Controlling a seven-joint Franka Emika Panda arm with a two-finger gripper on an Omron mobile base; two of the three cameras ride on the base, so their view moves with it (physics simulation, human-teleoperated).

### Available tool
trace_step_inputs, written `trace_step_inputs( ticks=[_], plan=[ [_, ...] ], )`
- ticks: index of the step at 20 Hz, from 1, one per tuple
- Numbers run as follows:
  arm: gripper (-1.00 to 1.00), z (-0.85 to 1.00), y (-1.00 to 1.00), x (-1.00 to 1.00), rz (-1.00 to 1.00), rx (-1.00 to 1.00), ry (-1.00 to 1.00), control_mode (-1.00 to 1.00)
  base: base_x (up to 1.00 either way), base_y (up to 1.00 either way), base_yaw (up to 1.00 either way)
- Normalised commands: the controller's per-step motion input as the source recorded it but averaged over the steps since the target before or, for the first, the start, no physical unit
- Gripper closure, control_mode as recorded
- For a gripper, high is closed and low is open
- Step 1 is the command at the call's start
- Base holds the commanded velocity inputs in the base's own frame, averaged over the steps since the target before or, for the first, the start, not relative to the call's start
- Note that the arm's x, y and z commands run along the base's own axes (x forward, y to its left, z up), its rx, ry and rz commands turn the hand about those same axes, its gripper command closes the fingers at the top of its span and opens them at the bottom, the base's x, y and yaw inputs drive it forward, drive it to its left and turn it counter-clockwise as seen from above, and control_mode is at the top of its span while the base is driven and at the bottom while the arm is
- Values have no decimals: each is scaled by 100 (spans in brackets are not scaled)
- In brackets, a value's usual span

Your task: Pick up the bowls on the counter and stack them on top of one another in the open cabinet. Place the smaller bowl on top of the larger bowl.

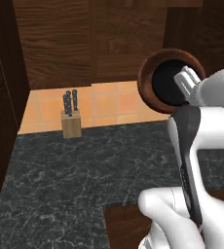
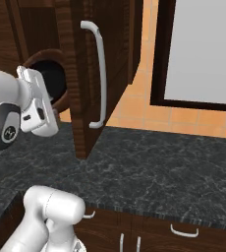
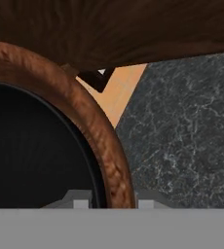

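Gripper (image 3: pixel 108 204) fingers closed on the rim of one wooden bowl (image 1: pixel 148 80), one finger inside and one outside, holding it tilted in the air above the counter (image 1: pixel 84 170), before the cabinet (image 1: pixel 55 44). One knife block (image 1: pixel 71 124) stands at the counter's back edge.

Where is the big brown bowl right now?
The wooden bowl is up in the air, held by the end effector in front of the cabinet, right of the knife block.
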Motion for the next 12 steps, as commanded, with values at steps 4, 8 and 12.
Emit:
trace_step_inputs(
  ticks=[4,8,12],
  plan=[
    [100,10,0,56,0,11,-1,-100,0,0,0],
    [100,8,7,97,-4,1,11,-100,0,0,0],
    [100,13,8,97,-7,0,1,-100,0,0,0]
  ],
)
